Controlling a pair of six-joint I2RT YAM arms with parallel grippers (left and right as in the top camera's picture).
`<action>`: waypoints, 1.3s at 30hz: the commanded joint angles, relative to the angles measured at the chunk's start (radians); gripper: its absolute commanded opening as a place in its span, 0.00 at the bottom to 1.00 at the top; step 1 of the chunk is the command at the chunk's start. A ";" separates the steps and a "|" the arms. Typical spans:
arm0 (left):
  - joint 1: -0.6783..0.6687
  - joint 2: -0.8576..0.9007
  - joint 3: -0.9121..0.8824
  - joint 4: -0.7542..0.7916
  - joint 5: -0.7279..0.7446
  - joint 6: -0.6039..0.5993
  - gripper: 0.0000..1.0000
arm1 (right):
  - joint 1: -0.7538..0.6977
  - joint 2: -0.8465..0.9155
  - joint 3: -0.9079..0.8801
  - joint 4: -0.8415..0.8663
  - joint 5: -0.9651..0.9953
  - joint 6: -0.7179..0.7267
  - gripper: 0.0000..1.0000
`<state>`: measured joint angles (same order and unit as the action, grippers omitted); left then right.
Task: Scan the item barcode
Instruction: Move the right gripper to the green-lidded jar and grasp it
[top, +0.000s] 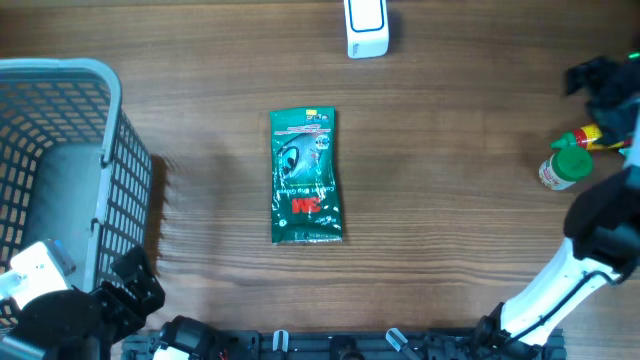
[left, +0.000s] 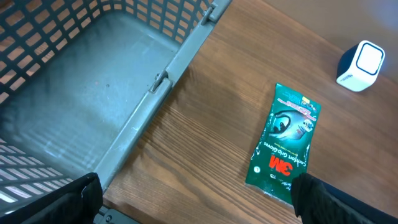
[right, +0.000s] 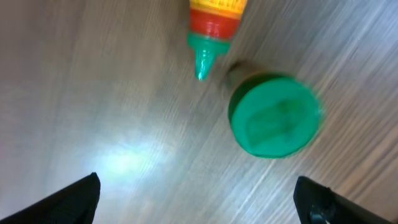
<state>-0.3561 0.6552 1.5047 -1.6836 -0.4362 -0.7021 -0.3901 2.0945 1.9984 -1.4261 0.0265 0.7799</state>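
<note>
Right gripper hangs with its jaws wide apart and nothing between them, looking straight down on the round green plastic lid of a small jar. Just beside that is the yellow squeeze bottle with a red collar and green nozzle. Both sit well to the right of the small white boxy barcode scanner and nearer the robot. Left gripper is spread open too, empty, far to the scanner's left beside the grey plastic lattice basket.

The flat green foil packet with a red logo lies face up on the wood-grain table, a little left of the scanner and toward the robot, touching nothing.

No item is held and no barcode shows on any of them, so my read is that the step in hand is the pick. Whether the jar or the packet goes first, I can't tell.

For the jar, I'd centre the jaws on its round body below the lid, because a smooth lid could let it twist. I'd also stay clear of the bottle's nozzle. The packet is thin, glossy and crinkly, so I'd pinch one short edge and expect it to droop. Its code is probably on the hidden back, so it would need turning toward the scanner's pale window and holding steady.
</note>
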 joint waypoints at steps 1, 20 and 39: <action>0.004 -0.001 0.002 0.000 -0.006 -0.013 1.00 | 0.011 0.024 -0.142 0.020 0.064 0.070 1.00; 0.004 -0.001 0.002 0.000 -0.006 -0.013 1.00 | 0.011 0.024 -0.387 0.243 0.280 0.097 0.64; 0.004 -0.001 0.002 0.000 -0.006 -0.013 1.00 | 0.455 0.007 -0.368 0.333 -0.302 -0.862 0.73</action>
<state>-0.3561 0.6552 1.5047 -1.6840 -0.4362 -0.7021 -0.0025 2.0922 1.6352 -1.0893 -0.1818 0.1539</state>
